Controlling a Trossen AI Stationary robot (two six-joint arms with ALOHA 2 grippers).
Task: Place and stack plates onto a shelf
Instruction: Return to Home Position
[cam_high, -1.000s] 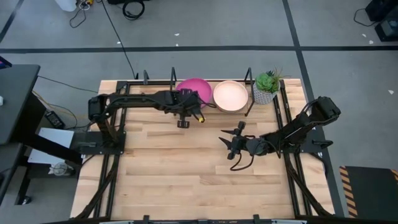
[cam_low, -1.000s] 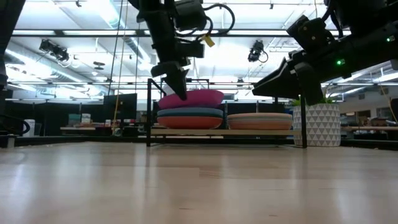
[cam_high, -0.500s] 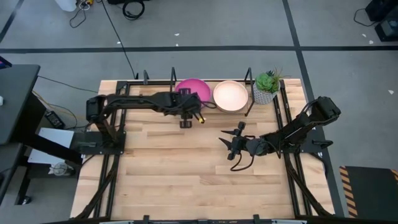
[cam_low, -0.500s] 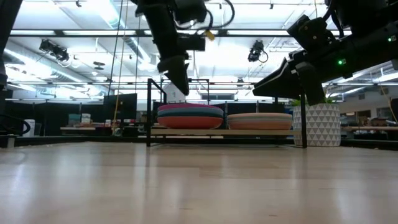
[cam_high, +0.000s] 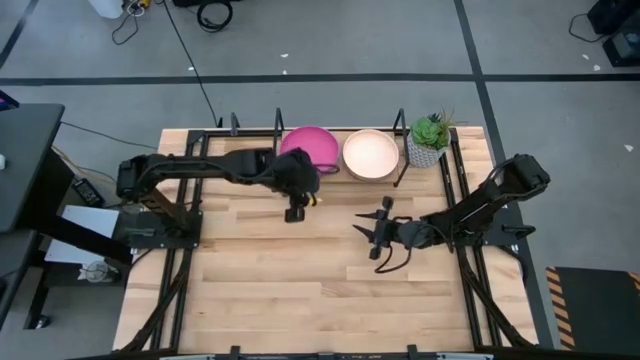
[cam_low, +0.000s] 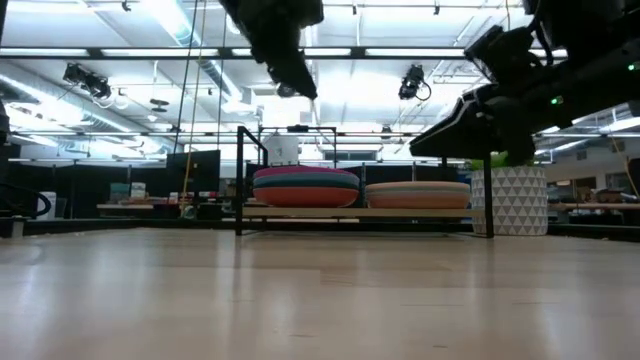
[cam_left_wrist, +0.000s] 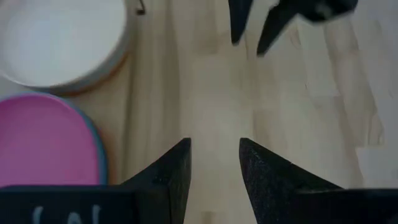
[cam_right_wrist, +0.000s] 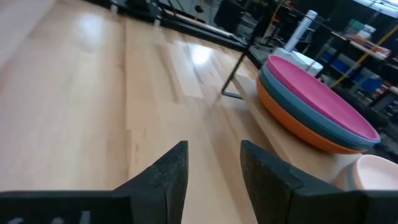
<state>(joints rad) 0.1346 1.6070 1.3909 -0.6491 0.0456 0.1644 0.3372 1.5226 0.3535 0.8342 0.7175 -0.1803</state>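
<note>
On the shelf (cam_low: 350, 212) at the table's far edge stand two stacks of plates. The left stack has a magenta plate (cam_high: 306, 141) on top of a blue one (cam_right_wrist: 292, 102) and an orange one (cam_right_wrist: 292, 127). The right stack is topped by a cream plate (cam_high: 371, 153). My left gripper (cam_high: 294, 212) hangs open and raised, just on the near side of the magenta plate, with nothing between its fingers (cam_left_wrist: 177, 163). My right gripper (cam_high: 360, 230) stands open over the middle of the table, pointing toward the left edge, nothing in it.
A small potted green plant (cam_high: 428, 136) in a white pot stands at the shelf's right end. The shelf's black rods (cam_low: 240, 180) rise at its corners. Bare wooden tabletop (cam_high: 300, 290) stretches from both grippers to the near edge.
My left gripper has opened and let go of the magenta plate. The plate was tilted under the fingers and now lies flat on top of the left stack. The gripper has then risen and drawn back toward the near edge, pointing less steeply downward.
</note>
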